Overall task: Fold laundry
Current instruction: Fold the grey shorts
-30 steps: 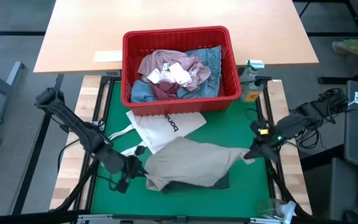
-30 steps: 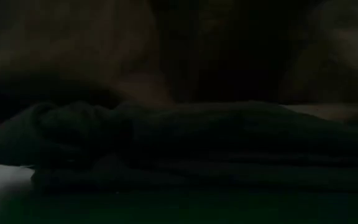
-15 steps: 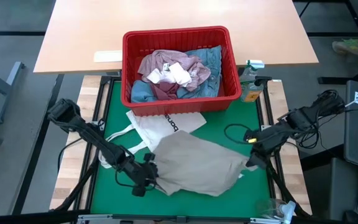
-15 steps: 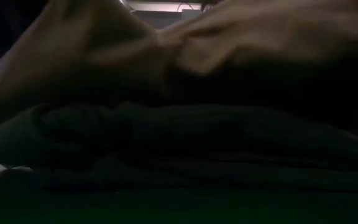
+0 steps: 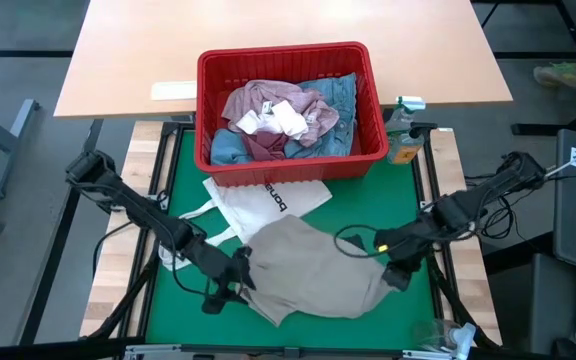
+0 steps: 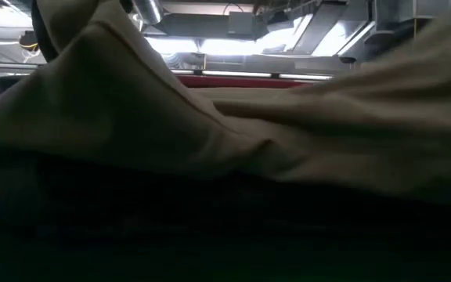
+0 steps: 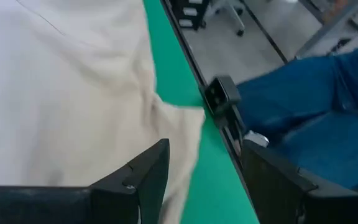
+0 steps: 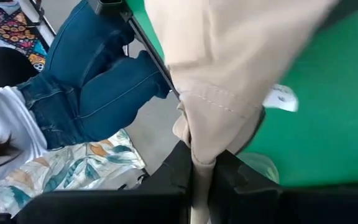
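Observation:
The beige trousers (image 5: 313, 270) lie spread on the green mat (image 5: 363, 200), and in the low view (image 6: 233, 117) they drape over a dark garment (image 6: 210, 235). My left gripper (image 5: 236, 280) stands open at their left end, with a corner of the cloth (image 7: 182, 155) showing below its fingers. My right gripper (image 5: 393, 272) is shut on their right end. A pink top (image 5: 268, 105), blue jeans (image 5: 343, 95) and white socks (image 5: 273, 120) lie in the red basket (image 5: 288, 165). My right gripper pinches a stitched hem (image 8: 199, 146) at the trousers' right end between its two fingers (image 8: 178, 168). The cloth is bunched there in several layers. The fingers slant down from the table's right side. The rest of the trousers lies slack on the mat.
A white tote bag (image 5: 268, 205) lies on the mat between the basket and the trousers. A spray bottle (image 5: 403, 135) stands at the far right. A person in blue jeans (image 8: 98, 81) stands close to the table's edge. A wooden table (image 5: 268, 30) stands beyond the basket.
My left gripper has opened and let go of the trousers' left end, moving a little toward the right and near edge. My right gripper has sunk and moved toward the near left with the right end. The trousers have come down over the dark green top, which is now mostly covered.

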